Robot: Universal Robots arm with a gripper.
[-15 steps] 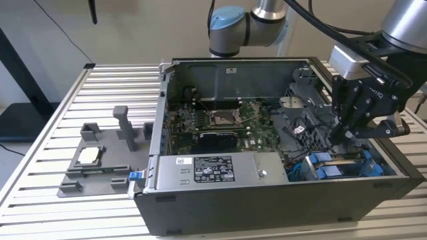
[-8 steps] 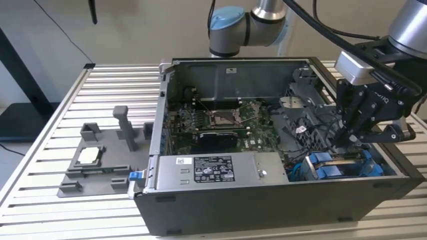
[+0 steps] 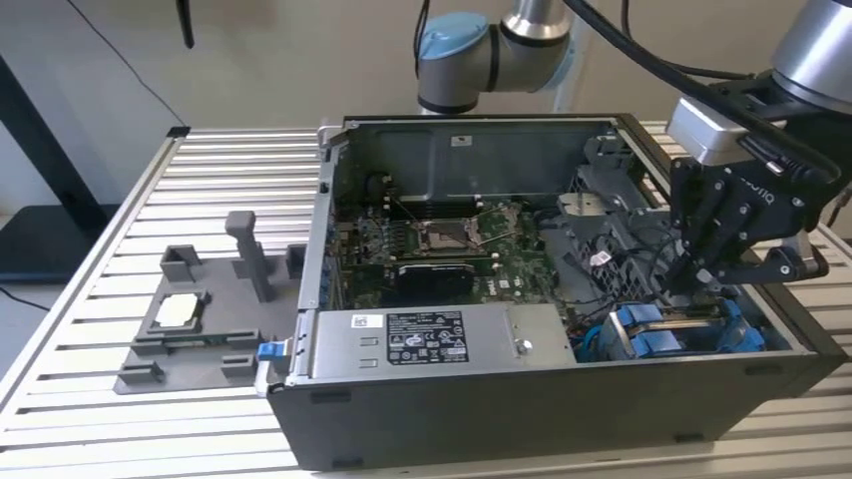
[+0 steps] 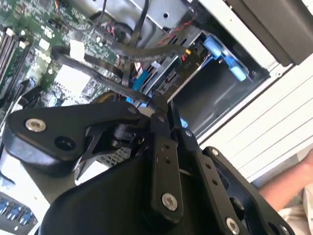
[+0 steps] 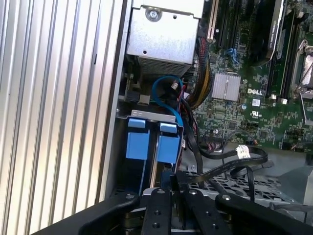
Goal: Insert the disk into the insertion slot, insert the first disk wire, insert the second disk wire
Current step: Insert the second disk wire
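Where the disk sits is in the insertion slot, the dark metal drive cage in the case corner nearest the exterior view's right: the bright blue carrier shows in the first wrist view beside a second blue tab, both standing inside the cage walls, and of the drive itself I can see little beyond that blue plastic. My gripper hangs low inside the open computer case, directly over that cage, and its fingers are drawn close together around a thin black flat cable at their tips; in the second wrist view the same closed tips pinch the end of a black wire just beside the blue carrier. That cable loops away across the case floor toward the green motherboard. A curled blue cable lies between the cage and the silver power-supply box. The black processor socket lies well apart, mid-board. Outside the case, on the slatted table, stands a grey fixture bearing a small square chip.
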